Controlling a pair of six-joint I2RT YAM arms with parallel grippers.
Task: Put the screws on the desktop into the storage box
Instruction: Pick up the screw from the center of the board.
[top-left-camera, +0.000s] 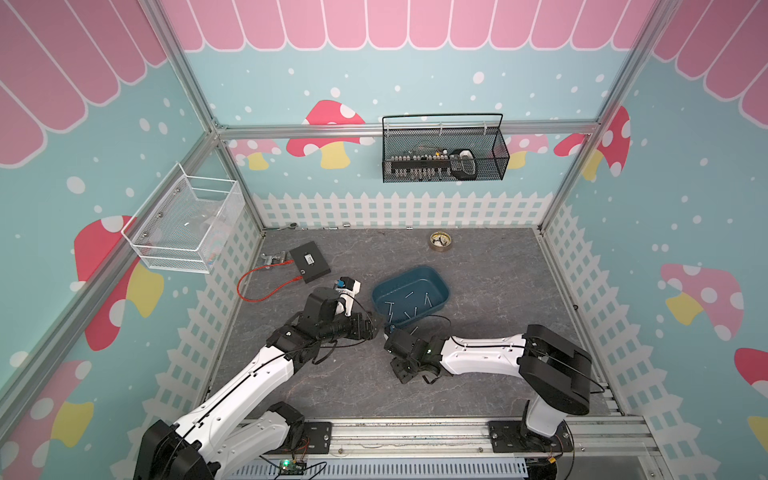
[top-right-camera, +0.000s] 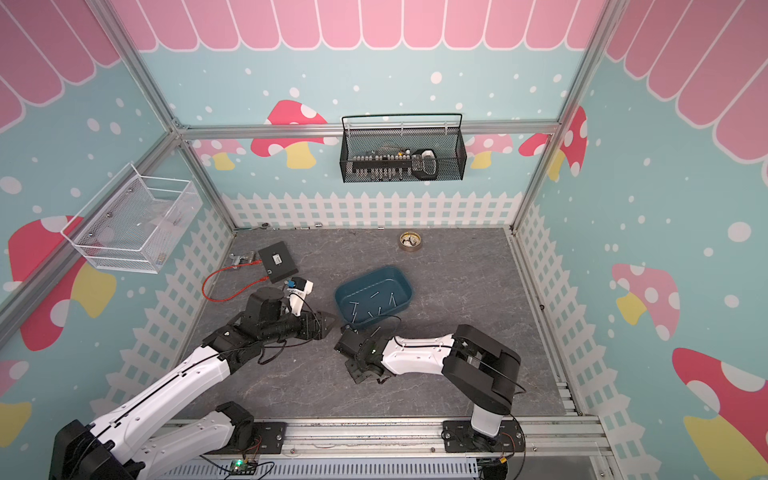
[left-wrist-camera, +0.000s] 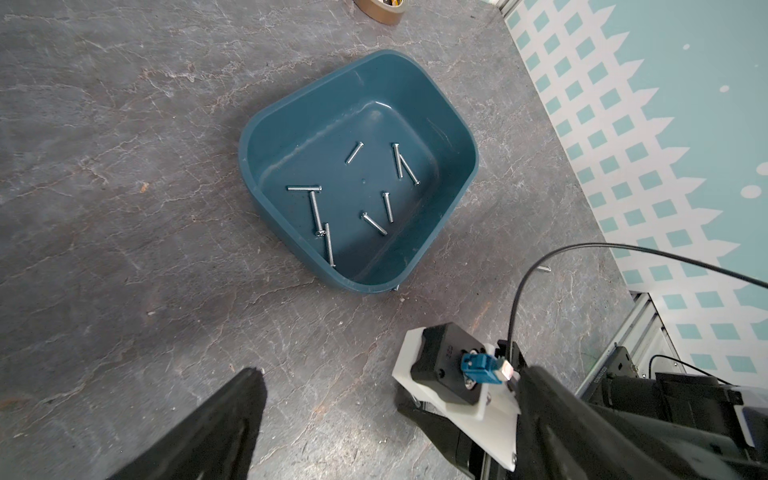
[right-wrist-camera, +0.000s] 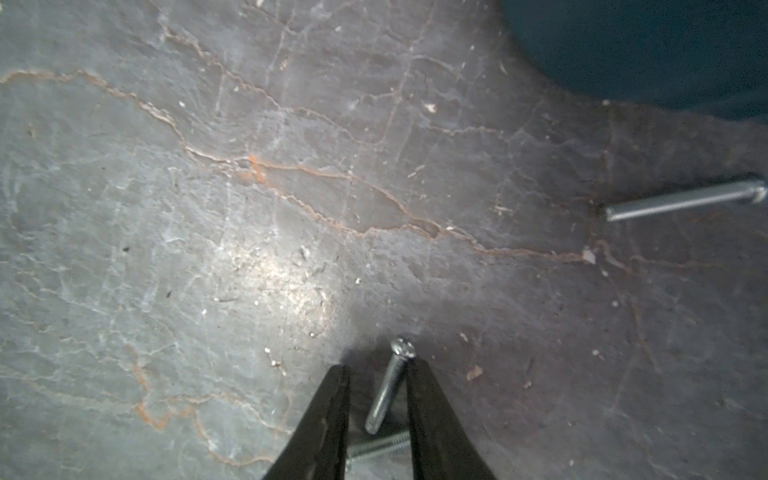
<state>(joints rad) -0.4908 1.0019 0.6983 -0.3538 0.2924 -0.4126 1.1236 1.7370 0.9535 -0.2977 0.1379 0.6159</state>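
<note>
The teal storage box (top-left-camera: 443, 291) sits mid-desktop (top-left-camera: 490, 291) and holds several silvery screws (left-wrist-camera: 387, 205). My right gripper (right-wrist-camera: 380, 365) is down on the desktop just in front of the storage box (right-wrist-camera: 644, 41). It is open, its jaws narrowly apart around a screw (right-wrist-camera: 388, 386) that touches one finger. A second screw (right-wrist-camera: 378, 446) lies crosswise beneath them. Another screw (right-wrist-camera: 681, 199) lies loose nearby, also seen in a top view (top-left-camera: 413, 331). My left gripper (left-wrist-camera: 395, 372) hovers wide open and empty, left of the box (left-wrist-camera: 249, 141).
A tape roll (top-left-camera: 440, 241) stands at the back. A flat black box (top-left-camera: 309, 262) with a red cable (top-left-camera: 266, 286) lies back left. A black wire basket (top-left-camera: 444, 153) and a white one (top-left-camera: 183, 224) hang on the walls. The two arms' wrists are close together.
</note>
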